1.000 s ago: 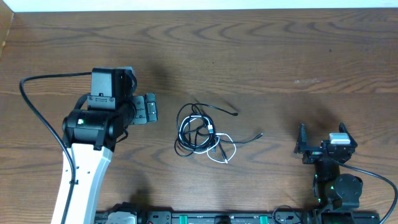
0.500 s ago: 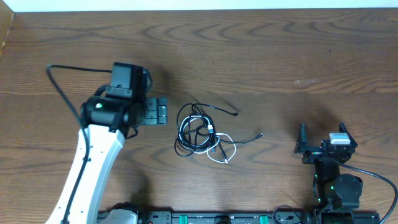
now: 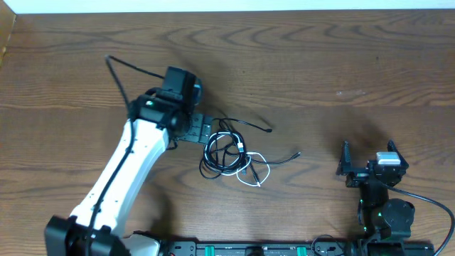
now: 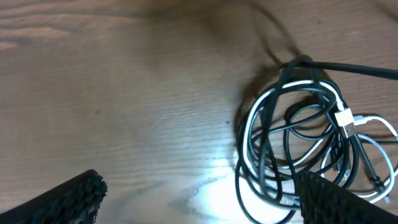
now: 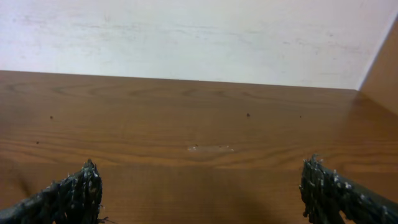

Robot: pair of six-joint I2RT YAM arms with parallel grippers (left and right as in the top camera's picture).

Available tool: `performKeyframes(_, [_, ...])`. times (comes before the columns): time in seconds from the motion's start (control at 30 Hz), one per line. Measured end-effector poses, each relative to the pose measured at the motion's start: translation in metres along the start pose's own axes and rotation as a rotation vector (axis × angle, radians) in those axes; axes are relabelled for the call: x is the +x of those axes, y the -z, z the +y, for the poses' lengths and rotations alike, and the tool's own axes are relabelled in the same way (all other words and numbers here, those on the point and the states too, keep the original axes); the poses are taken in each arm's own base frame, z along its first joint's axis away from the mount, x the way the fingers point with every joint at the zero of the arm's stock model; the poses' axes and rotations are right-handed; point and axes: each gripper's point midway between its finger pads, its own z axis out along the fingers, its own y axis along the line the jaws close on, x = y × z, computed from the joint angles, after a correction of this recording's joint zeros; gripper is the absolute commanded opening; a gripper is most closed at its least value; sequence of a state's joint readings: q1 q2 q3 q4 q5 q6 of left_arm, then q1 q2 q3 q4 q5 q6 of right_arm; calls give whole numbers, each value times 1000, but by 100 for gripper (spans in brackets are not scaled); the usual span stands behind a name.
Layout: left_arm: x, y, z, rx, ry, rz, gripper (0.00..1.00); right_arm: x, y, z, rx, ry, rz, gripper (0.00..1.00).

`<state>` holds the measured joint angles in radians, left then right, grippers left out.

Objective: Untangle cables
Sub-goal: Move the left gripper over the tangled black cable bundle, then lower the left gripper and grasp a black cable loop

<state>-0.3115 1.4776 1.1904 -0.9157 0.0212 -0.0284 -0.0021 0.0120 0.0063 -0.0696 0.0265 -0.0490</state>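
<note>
One bench carries a single tangle of cables. There is one white cable in it, and black ones whose number I cannot make out among the overlapping loops. Two arms stand here, the left arm and the right arm, with two grippers, the left gripper and the right gripper.

Black cables and one white cable lie coiled on a warm brown counter streaked with darker, wavy wood grain. The left arm is white along its length and black at the head, where a small green light glows. The left pincer is black, its fingers a stippled matte black. The right pincer is black with a pale grey block. The wall is off-white, faintly scuffed.
</note>
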Motion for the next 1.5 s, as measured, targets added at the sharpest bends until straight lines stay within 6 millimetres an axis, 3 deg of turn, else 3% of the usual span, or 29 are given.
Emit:
performKeyframes(0.23, [0,-24,-17,8,-60,51,98,0,0,0,0,0,0,99])
performKeyframes(0.7, [10,-67,-18,-4,-83,168,96,0,0,0,0,0,0,99])
performKeyframes(1.5, [12,-89,-34,87,-157,199,94,0,0,0,0,0,0,99])
